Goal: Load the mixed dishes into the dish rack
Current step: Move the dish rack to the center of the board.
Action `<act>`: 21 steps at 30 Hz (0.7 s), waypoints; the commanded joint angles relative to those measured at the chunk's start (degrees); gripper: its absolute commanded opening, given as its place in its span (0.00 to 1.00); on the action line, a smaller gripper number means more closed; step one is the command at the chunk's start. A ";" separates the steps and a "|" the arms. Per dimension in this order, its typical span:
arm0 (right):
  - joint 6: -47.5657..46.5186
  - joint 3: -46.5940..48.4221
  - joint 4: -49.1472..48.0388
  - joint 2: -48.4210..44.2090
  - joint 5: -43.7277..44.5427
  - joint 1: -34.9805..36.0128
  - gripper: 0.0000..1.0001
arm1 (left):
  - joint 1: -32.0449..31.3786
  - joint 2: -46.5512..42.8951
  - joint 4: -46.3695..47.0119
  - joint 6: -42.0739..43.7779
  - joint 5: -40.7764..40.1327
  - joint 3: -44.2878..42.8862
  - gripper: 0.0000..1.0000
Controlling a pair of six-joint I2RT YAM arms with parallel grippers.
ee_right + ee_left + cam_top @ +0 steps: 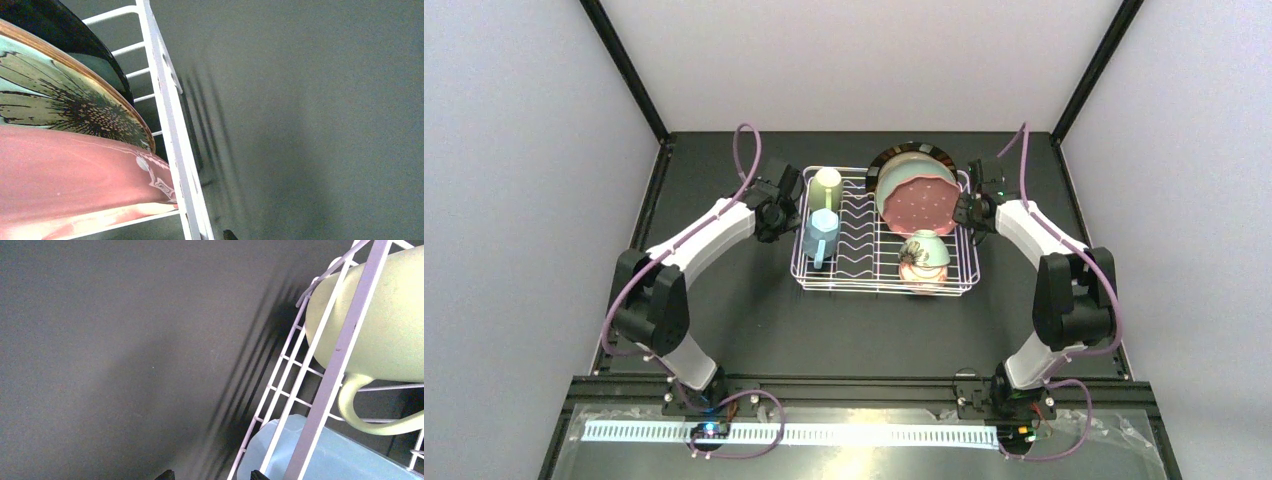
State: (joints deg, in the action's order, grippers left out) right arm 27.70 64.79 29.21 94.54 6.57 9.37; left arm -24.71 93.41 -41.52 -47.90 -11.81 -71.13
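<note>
A robot lab test cell: a black tabletop [754, 330] boxed in by white panels [524, 200] on black corner posts [629, 70], a cabled left arm [709, 235] and right arm [1034, 225] bolted to a metal rail [844, 388] along its near edge.

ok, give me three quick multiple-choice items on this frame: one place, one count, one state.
1. Where is the blue mug?
A) left side of the rack
B) right side of the rack
C) outside the rack

2. How many plates stand in the rack?
A) one
B) three
C) five

3. The left gripper is:
A) shut on a mug
B) shut on a plate
C) open, holding nothing

Answers:
1 A: it sits inside the wires at the left, in front of the pale mug.
2 B: dark-rimmed plate, teal plate and pink plate lean together at the back right.
3 C: its fingertips stand apart with table and the rack's edge wires between.
</note>
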 commanded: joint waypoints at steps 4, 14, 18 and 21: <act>3.38 1.57 2.97 2.62 -2.21 2.95 0.00 | -1.92 -1.24 6.17 -3.45 10.05 1.47 0.87; 2.55 4.68 2.95 4.87 -2.49 3.00 0.00 | -2.10 -2.06 6.89 -4.33 10.65 2.66 0.85; 2.13 5.96 3.13 5.81 -2.56 3.02 0.00 | -2.44 -2.17 6.98 -4.59 10.67 2.71 0.85; 1.96 6.47 3.04 6.40 -2.62 3.03 0.00 | -2.76 -2.26 7.11 -4.84 10.76 2.80 0.85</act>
State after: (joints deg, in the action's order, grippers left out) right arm 26.00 69.82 34.48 97.84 6.61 9.41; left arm -24.69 91.94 -38.89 -50.98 -11.51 -68.62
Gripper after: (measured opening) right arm 0.176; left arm 0.851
